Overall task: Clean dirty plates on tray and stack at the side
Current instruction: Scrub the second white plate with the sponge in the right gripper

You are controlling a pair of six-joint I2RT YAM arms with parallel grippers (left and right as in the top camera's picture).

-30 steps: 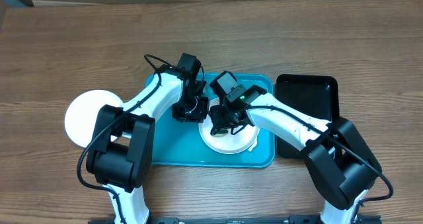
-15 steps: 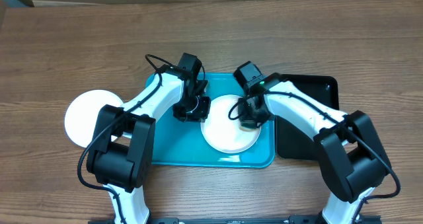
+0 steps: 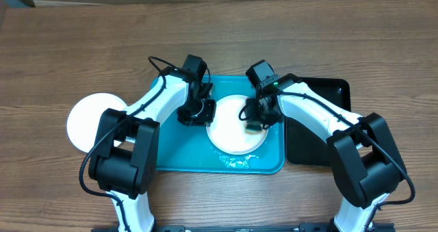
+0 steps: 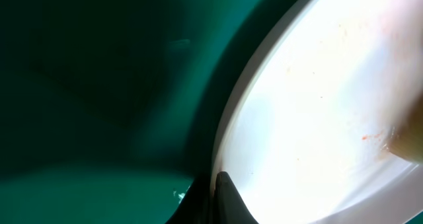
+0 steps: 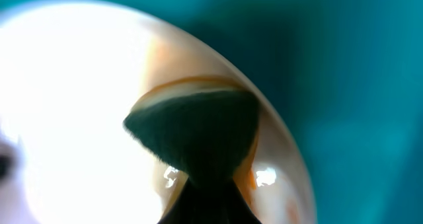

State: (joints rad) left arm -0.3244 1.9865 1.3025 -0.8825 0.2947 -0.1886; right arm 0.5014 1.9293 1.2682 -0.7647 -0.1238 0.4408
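A white plate (image 3: 229,129) lies on the turquoise tray (image 3: 171,150). My left gripper (image 3: 202,113) is shut on the plate's left rim; the left wrist view shows its fingers (image 4: 215,191) pinching the rim of the plate (image 4: 317,98), which has a small orange speck. My right gripper (image 3: 254,120) is shut on a dark green sponge (image 5: 192,128) and presses it on the right part of the plate (image 5: 66,105), where orange smears show near the rim. A second white plate (image 3: 85,119) lies on the table left of the tray. No third plate shows.
A smaller black tray (image 3: 321,95) stands right of the turquoise tray, under the right arm. A wet or glossy patch (image 3: 236,162) shows on the turquoise tray's front. The table is brown wood.
My right gripper with the sponge moved across the plate from its left-front part to its right side. The plate shifted slightly toward the back. The left gripper stayed on the rim.
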